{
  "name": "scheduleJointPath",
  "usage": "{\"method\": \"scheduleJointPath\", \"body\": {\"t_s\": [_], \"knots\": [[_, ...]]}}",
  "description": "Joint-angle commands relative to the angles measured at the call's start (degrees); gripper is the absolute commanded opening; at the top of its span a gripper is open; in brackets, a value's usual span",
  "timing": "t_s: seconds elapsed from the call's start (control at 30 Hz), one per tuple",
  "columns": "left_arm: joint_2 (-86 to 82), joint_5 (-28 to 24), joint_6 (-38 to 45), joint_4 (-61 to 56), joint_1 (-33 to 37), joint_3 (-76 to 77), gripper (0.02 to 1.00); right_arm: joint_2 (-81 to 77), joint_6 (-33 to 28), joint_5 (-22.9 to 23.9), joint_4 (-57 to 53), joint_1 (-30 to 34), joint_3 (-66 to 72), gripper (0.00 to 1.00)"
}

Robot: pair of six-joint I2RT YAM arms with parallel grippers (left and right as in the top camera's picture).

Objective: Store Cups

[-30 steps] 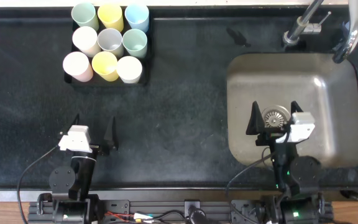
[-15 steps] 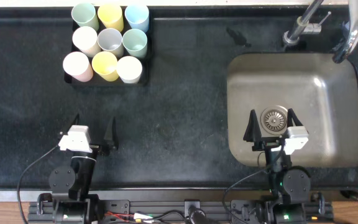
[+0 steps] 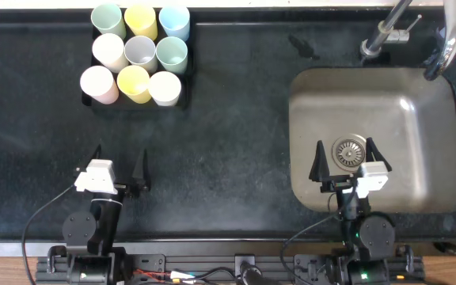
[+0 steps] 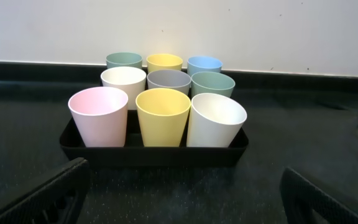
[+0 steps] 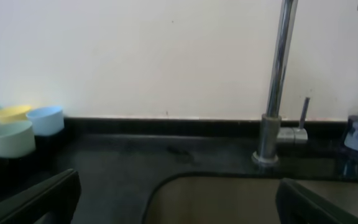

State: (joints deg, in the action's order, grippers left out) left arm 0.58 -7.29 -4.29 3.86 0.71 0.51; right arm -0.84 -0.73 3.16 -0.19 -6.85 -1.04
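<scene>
Nine smooth tapered cups (image 4: 162, 115) fill a black tray (image 4: 154, 155) — speckled counter (image 4: 303, 143).

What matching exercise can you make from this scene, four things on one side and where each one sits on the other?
Things:
1. pink cup
2. blue cup
3. grey cup
4. drain

Places:
A. middle of the tray
B. floor of the sink
C. tray's near left corner, closest to the arms
D. tray's far right corner, by the wall

Pairs: 1-C, 2-D, 3-A, 4-B
</scene>
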Motion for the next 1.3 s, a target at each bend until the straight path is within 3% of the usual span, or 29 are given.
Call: {"method": "scheduleJointPath", "body": {"t_s": [0.03,0.23,0.43,1.3], "knots": [[-0.44,-0.20,-0.20,0.17,-0.42,-0.07,0.998,0.68,-0.76,-0.35,-4.37,-0.31,0.79,0.993],[-0.44,-0.20,-0.20,0.20,-0.42,-0.07,1.000,0.57,-1.07,-0.39,-4.09,-0.31,0.79,0.993],[-0.44,-0.20,-0.20,0.20,-0.42,-0.07,0.998,0.57,-11.28,-2.10,-4.26,-0.31,0.79,0.993],[-0.44,-0.20,-0.20,0.20,-0.42,-0.07,1.000,0.57,-11.30,-2.10,-4.26,-0.31,0.79,0.996]]}}
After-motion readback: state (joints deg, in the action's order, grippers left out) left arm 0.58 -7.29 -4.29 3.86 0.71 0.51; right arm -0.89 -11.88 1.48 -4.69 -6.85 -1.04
